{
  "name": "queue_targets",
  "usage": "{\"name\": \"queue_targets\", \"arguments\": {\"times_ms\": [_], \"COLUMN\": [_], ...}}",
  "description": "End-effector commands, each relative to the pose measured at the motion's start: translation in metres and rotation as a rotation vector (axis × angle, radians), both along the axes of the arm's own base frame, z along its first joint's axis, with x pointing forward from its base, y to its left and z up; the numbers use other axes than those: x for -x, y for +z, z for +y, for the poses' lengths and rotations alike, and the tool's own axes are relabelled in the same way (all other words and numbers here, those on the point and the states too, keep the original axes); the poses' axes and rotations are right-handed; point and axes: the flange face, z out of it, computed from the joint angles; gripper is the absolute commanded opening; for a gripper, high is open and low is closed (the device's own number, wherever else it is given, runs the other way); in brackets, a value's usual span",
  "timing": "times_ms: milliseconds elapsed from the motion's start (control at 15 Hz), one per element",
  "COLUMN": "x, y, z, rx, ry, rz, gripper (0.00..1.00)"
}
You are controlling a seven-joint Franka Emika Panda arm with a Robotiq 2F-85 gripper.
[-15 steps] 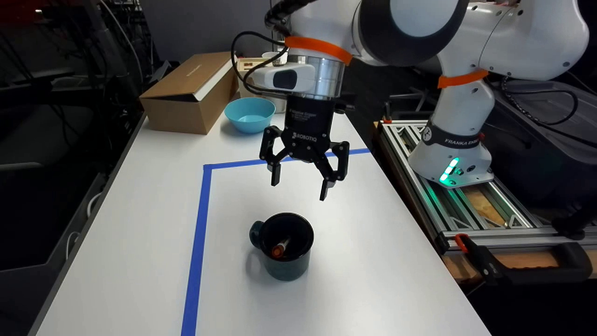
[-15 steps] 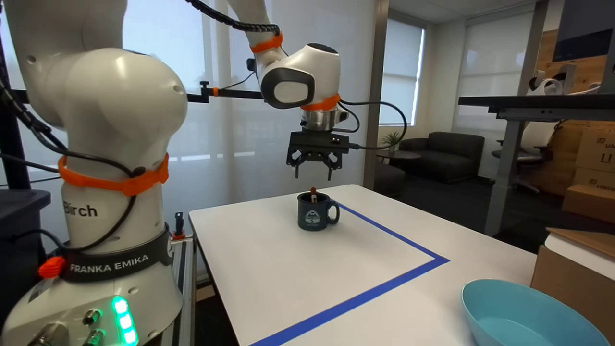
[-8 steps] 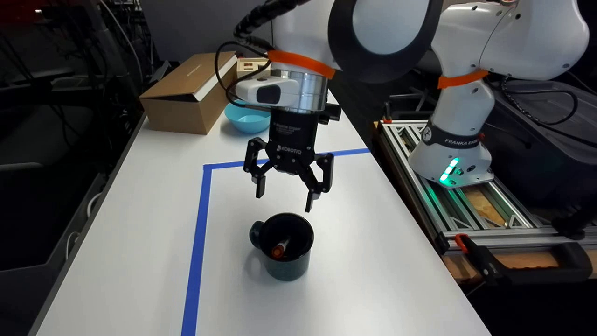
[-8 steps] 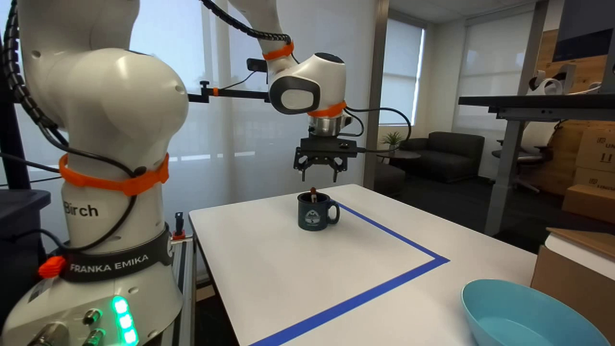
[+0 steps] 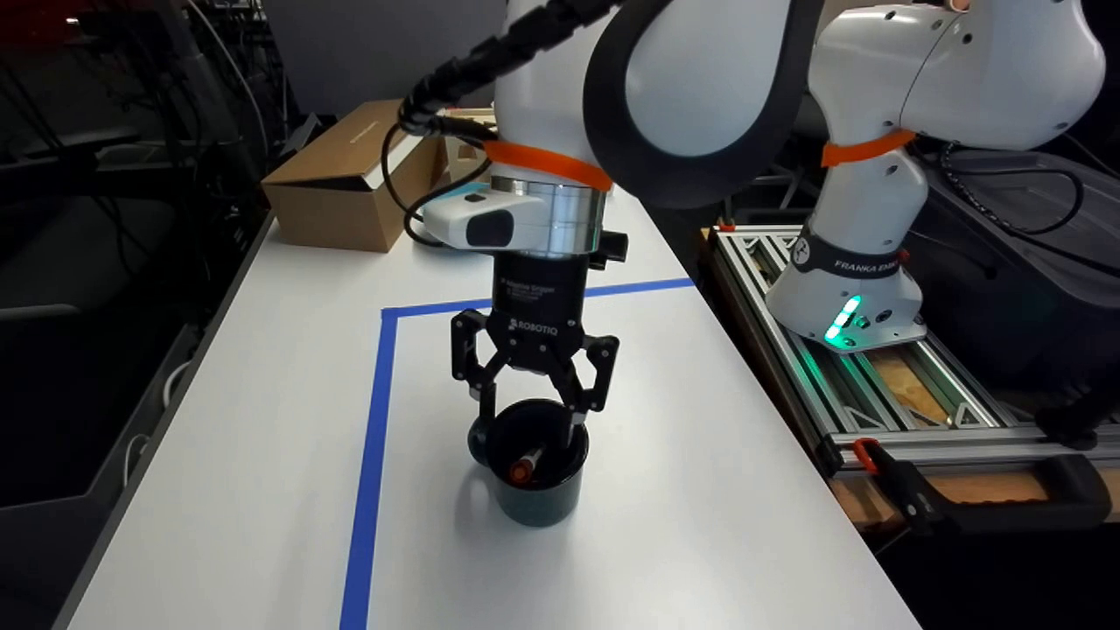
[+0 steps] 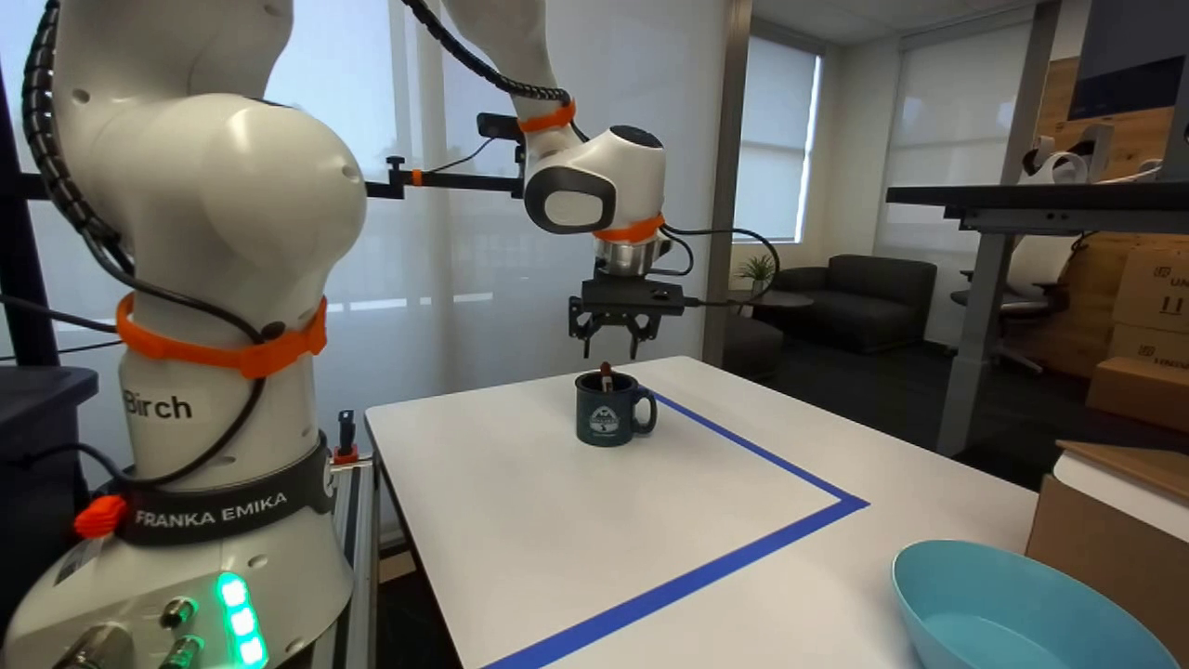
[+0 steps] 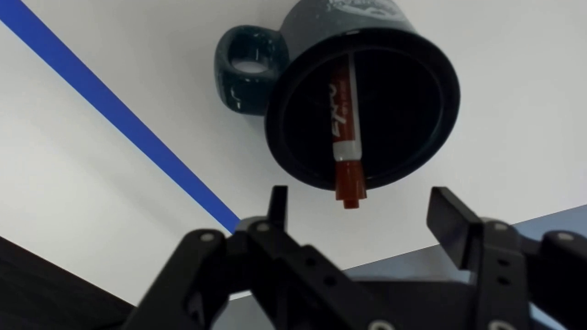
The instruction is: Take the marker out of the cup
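Standing well apart, my two black jointed fingers [image 7: 451,224] are pointing downward and hanging close above one squat, dark blue-green round mug [image 6: 604,423]. One slim, cylindrical red marker [image 7: 346,133], wearing a pale band and white lettering, is leaning inside that mug, its one reddish cap poking up past the rim. In the wrist view I am seeing the cap between my two fingers, a gap showing on either side. The mug is standing upright on one flat white counter [image 5: 682,490], its single looped handle facing the nearer of two strips of blue tape [image 5: 374,455]; these are meeting at one corner, and the mug is sitting within their angle. Beyond the tape, in both exterior views, one round light-blue bowl [image 6: 1022,595] and one brown cardboard box [image 5: 328,214] are resting near each other.
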Motion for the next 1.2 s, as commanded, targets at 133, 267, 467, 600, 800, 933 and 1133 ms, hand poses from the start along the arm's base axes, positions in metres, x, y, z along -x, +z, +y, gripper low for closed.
{"name": "queue_targets", "arguments": {"times_ms": [133, 267, 467, 600, 800, 933, 1133], "x": [-0.002, -0.002, -0.002, -0.002, -0.002, -0.001, -0.003], "y": [-0.017, -0.021, -0.025, -0.027, -0.029, -0.031, -0.037], "z": [0.012, 0.01, 0.009, 0.009, 0.008, 0.005, 0.0], "rx": [-0.01, -0.008, -0.007, -0.007, -0.005, -0.001, 0.005], "ry": [0.014, 0.01, 0.009, 0.008, 0.006, -0.001, -0.007], "rz": [0.027, 0.035, 0.042, 0.044, 0.044, 0.046, 0.048], "gripper": [0.73, 0.67, 0.61, 0.6, 0.55, 0.56, 0.55]}}
